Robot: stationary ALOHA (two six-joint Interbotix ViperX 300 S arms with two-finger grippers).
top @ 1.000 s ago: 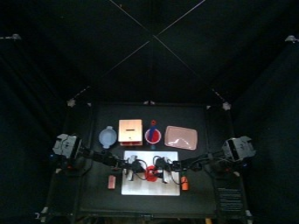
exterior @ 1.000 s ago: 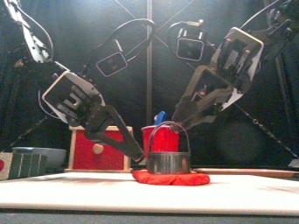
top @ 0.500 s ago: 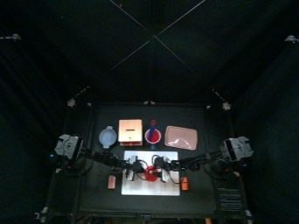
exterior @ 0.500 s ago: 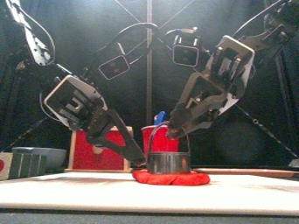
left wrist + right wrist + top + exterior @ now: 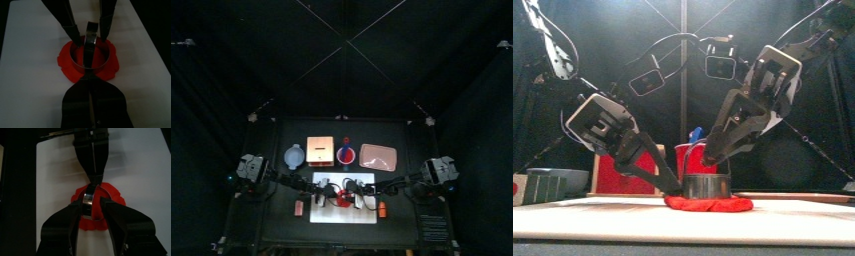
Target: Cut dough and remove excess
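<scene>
The left claw (image 5: 90,75) is pressed together on the rim of a metal ring cutter (image 5: 93,52), pinching its near wall. The right claw (image 5: 93,210) is spread, its two jaws standing either side of the cutter (image 5: 89,198) from the opposite side; whether they touch the ring cannot be told. In the front view both claws slant down to the cutter (image 5: 707,185) from left (image 5: 676,185) and right (image 5: 714,158).

The cutter sits upright on the dough (image 5: 708,204), a flat roundish red patch whose edge spreads out past the ring all round (image 5: 70,67). The dough lies near the middle of a white sheet (image 5: 329,212) spread on the black worktop (image 5: 271,230).

Behind the sheet, seen from above, stand a pale bowl (image 5: 295,155), an orange box (image 5: 321,150), a red-and-blue round dish (image 5: 346,152) and a pinkish tray (image 5: 378,156). Small orange blocks lie at the sheet's left (image 5: 299,207) and right (image 5: 381,208) edges.
</scene>
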